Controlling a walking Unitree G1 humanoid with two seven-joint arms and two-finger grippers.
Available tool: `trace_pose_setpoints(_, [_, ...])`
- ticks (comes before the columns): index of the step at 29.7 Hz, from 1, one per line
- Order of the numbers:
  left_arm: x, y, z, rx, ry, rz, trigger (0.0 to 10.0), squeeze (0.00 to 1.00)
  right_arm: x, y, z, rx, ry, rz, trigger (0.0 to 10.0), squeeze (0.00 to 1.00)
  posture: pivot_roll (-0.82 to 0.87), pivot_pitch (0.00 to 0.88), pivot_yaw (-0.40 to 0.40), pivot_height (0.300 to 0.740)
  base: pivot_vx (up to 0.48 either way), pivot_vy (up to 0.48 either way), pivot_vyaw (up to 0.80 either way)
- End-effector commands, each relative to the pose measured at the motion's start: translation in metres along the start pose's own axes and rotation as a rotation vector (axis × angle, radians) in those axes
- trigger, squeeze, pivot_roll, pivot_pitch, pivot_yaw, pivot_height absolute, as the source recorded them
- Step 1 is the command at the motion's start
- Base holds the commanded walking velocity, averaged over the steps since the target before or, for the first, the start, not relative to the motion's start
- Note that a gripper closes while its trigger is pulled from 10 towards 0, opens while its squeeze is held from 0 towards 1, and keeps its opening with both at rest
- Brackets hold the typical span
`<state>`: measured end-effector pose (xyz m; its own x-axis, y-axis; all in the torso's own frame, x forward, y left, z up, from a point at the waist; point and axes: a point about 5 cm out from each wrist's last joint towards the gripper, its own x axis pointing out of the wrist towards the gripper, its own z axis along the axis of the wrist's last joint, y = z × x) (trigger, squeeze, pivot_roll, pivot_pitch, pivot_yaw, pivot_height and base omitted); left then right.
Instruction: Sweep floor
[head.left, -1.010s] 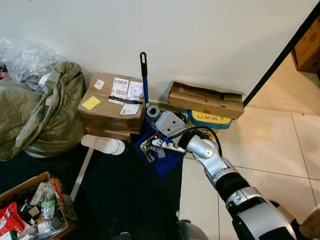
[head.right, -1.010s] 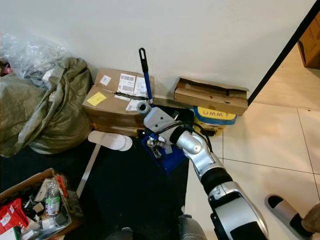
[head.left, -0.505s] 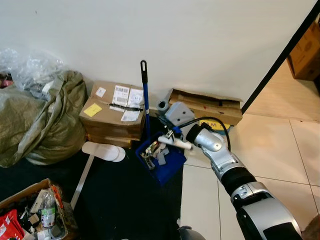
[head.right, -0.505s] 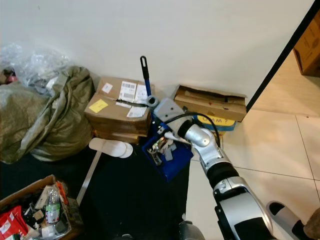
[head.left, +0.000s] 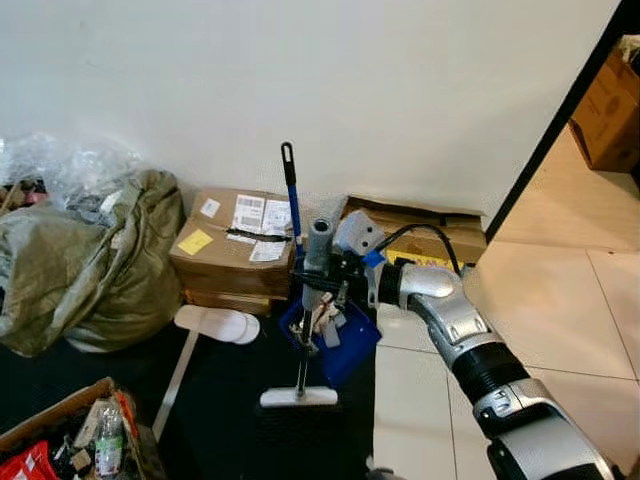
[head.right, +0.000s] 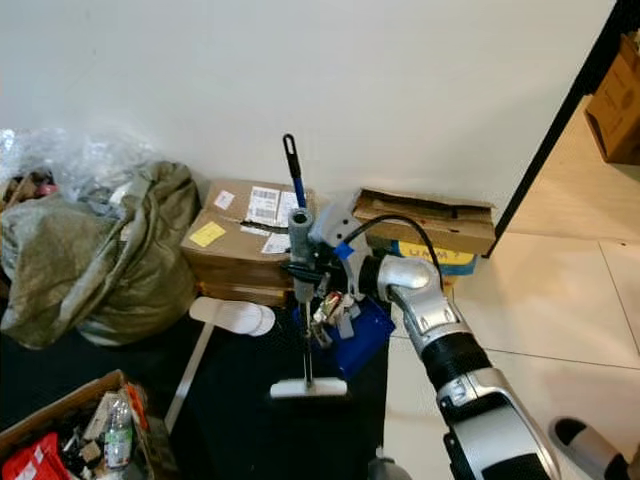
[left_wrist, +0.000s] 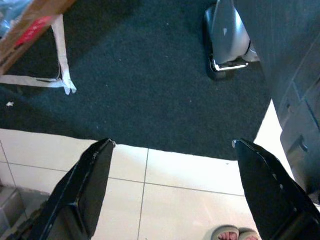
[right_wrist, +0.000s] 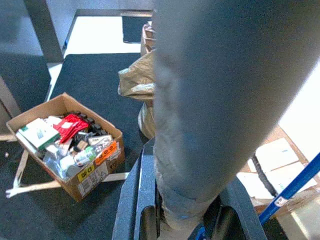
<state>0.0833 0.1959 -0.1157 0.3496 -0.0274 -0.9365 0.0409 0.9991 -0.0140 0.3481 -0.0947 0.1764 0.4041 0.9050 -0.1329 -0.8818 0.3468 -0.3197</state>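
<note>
Black fingers clamped round the grey handle (head.left: 317, 245): the right gripper (head.left: 322, 277) holds the small broom (head.left: 303, 345) upright, its white head (head.left: 298, 397) down on the dark mat (head.left: 240, 420), just in front of the blue dustpan (head.left: 345, 340). Left gripper (left_wrist: 170, 190) hangs spread wide, idle. Tool's in hand, I reckon; next comes dragging that head across the floor.

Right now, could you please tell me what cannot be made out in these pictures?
- Contents of the blue plastic bin: eye views, small jumble behind the grey-handled sweeper.
- Right gripper: shut on that handle; right wrist view is blocked by the blurred handle.
- Open cardboard box of clutter: cut by the eye views' bottom edge; labels too small.
- Yellow printed box: lettering hidden by the arm.
</note>
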Motion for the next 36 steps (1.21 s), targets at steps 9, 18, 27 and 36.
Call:
trace_pose_setpoints(9, [0.004, -0.003, 0.036, 0.017, -0.106, -0.009, 10.0, 0.0, 0.009, 0.028, -0.056, 0.327, 0.087, -0.21, 10.0, 0.0, -0.11, 0.001, 0.052, 0.74, -0.033, 0.0, 0.0])
trace_pose_setpoints(18, [0.004, 0.0, 0.04, 0.019, -0.137, 0.043, 10.0, 0.0, -0.001, 0.049, -0.096, 0.482, 0.187, -0.396, 10.0, 0.0, -0.11, 0.0, 0.024, 0.74, -0.288, 0.0, 0.0])
trace_pose_setpoints(27, [0.004, 0.005, 0.049, 0.296, -0.125, 0.148, 10.0, 0.0, -0.005, 0.051, -0.1, 0.451, 0.24, -0.401, 10.0, 0.0, -0.11, 0.0, 0.008, 0.74, -0.28, 0.0, 0.0])
trace_pose_setpoints(36, [0.005, 0.009, 0.061, 0.833, -0.073, 0.313, 10.0, 0.0, -0.001, 0.055, -0.101, 0.428, 0.256, -0.423, 10.0, 0.0, -0.11, 0.0, 0.002, 0.74, -0.283, 0.0, 0.0])
